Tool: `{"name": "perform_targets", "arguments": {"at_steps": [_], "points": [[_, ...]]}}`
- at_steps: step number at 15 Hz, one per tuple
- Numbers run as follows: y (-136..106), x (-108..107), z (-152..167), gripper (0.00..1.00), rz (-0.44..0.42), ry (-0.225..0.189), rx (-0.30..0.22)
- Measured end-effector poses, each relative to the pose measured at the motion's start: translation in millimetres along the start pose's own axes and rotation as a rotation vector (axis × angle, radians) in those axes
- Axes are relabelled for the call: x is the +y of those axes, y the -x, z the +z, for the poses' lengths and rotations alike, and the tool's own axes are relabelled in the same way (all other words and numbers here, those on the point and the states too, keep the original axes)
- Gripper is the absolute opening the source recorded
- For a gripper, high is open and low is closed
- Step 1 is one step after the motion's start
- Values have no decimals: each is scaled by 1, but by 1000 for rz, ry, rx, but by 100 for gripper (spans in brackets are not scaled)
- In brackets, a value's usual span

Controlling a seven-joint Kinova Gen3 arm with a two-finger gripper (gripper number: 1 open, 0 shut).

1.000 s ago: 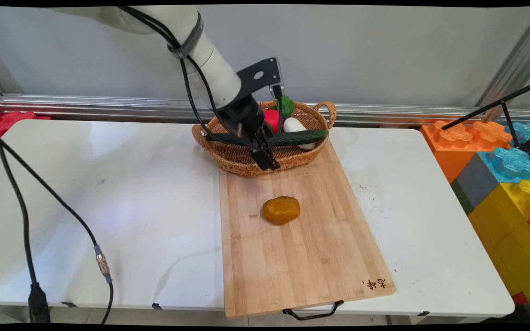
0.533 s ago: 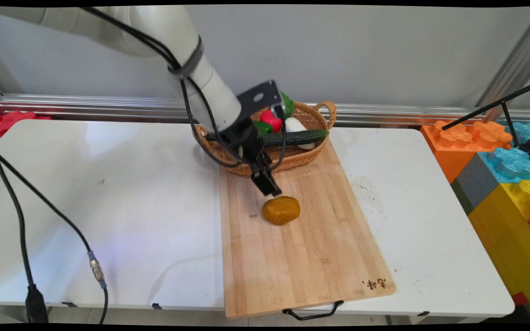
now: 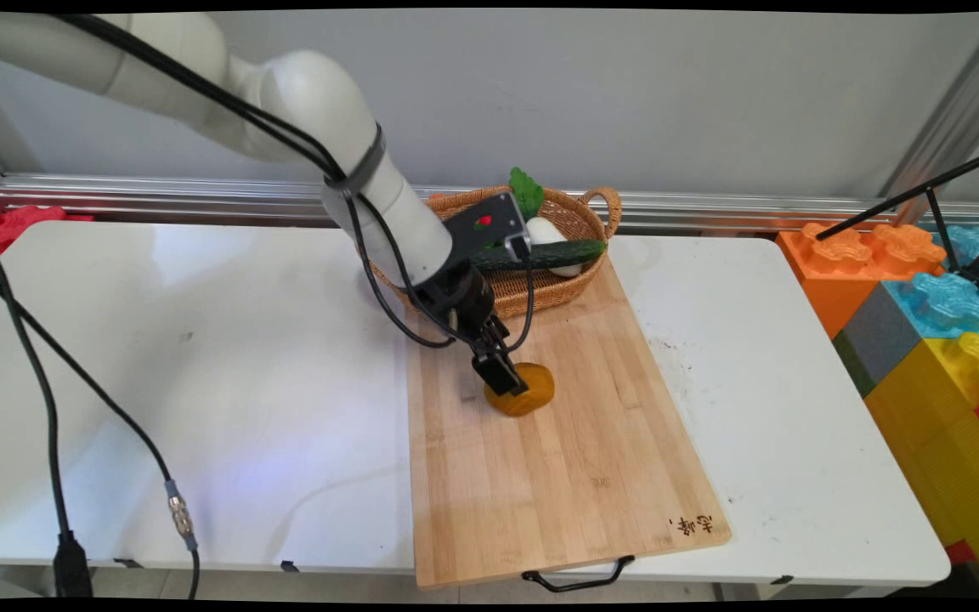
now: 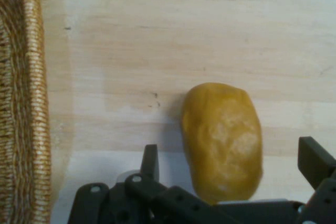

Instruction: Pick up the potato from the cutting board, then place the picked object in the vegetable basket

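Now the hand (image 4: 231,169), spread wide, straddles a smooth, rounded yellow-brown potato (image 4: 222,139) on the cutting board (image 3: 557,476); probably firm, best pinched across its narrower middle.

A wicker basket (image 3: 540,293) holding a cucumber (image 3: 553,253) and perhaps a white radish (image 3: 543,229) sits on the board's (image 3: 557,476) far end.

White table (image 3: 200,357) against a grey wall (image 3: 668,93), bright giant toy bricks (image 3: 931,323) at its right
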Motion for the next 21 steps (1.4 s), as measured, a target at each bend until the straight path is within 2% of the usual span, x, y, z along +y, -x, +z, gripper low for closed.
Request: {"name": "perform_targets", "arguments": {"at_steps": [5, 11, 12, 17, 21], "points": [[12, -5, 23, 100, -26, -14, 1], [19, -6, 39, 100, -47, -3, 19], [19, -6, 40, 0, -45, -2, 21], [21, -3, 30, 0, -47, 4, 38], [18, -1, 1, 0, -56, 3, 65]]}}
